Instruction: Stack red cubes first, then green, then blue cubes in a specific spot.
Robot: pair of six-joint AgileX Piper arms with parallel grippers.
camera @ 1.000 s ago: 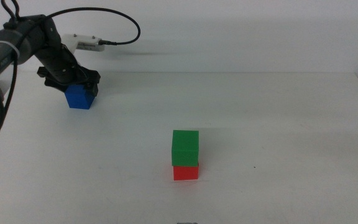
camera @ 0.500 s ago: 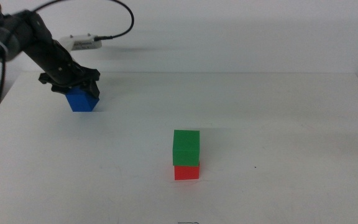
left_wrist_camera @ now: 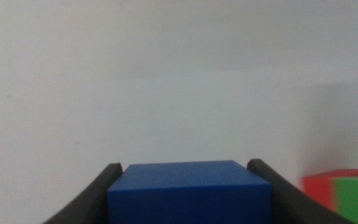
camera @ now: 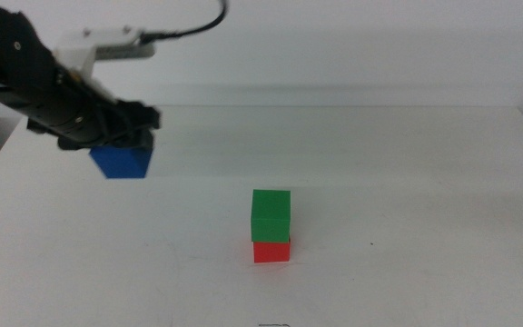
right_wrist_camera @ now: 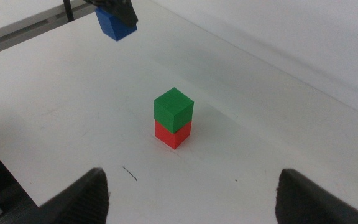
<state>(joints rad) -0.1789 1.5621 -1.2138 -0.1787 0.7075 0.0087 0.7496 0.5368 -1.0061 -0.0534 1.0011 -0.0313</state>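
Observation:
The green cube (camera: 271, 215) sits squarely on the red cube (camera: 271, 251) at the middle of the white table; the pair also shows as green cube (right_wrist_camera: 173, 109) on red cube (right_wrist_camera: 171, 135). My left gripper (camera: 123, 143) is shut on the blue cube (camera: 123, 162), carried in the air over the table's far left, well apart from the stack. In the left wrist view the blue cube (left_wrist_camera: 189, 191) fills the gap between the two jaws, with the stack's edge (left_wrist_camera: 344, 194) beside it. My right gripper (right_wrist_camera: 191, 193) stands open, hanging back from the stack, holding nothing.
The white table (camera: 407, 191) ends at a far edge against a pale wall. A black cable (camera: 193, 30) and a white camera mount (camera: 107, 44) ride on the left arm. A small dark mark (right_wrist_camera: 129, 174) lies on the table near the stack.
The left gripper has lifted the blue cube off the table and carried it slightly rightward and toward the camera. The green-on-red stack has not moved.

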